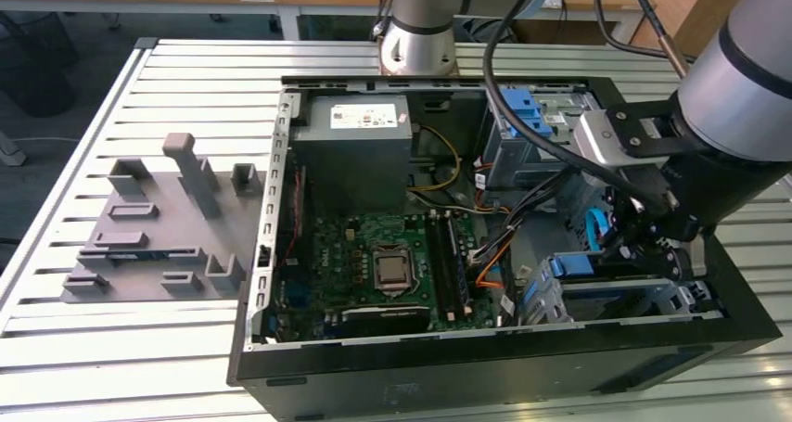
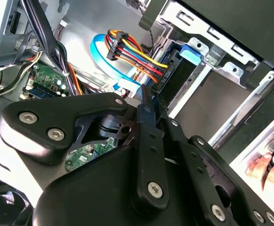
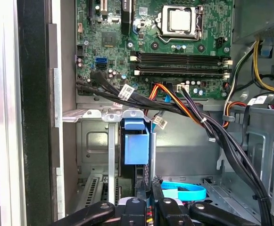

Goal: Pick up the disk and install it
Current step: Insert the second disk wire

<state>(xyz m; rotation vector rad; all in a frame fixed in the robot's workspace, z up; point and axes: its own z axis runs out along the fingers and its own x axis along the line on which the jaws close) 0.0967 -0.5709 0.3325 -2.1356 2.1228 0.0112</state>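
The disk (image 3: 137, 146) stands on edge inside the metal drive cage (image 3: 94, 141) at the case's front corner. Its blue plastic end faces me, and the dark body below it is partly hidden. In the exterior view the disk (image 1: 572, 266) shows as a blue piece low in the cage. My gripper (image 3: 151, 188) hangs just over the disk's end with its two fingers pressed together and nothing visible between them. In the second wrist view the gripper (image 2: 146, 101) points at the blue tab of the disk (image 2: 191, 52). From outside, the gripper (image 1: 637, 246) is down inside the case.
A coloured power cable bundle (image 2: 137, 56) and a blue flat cable (image 3: 184, 192) run close to the fingers. The motherboard (image 1: 384, 255) and power supply (image 1: 352, 134) fill the case. A grey fixture (image 1: 161, 227) lies on the slatted table. A person's hand (image 2: 269, 165) rests outside the case.
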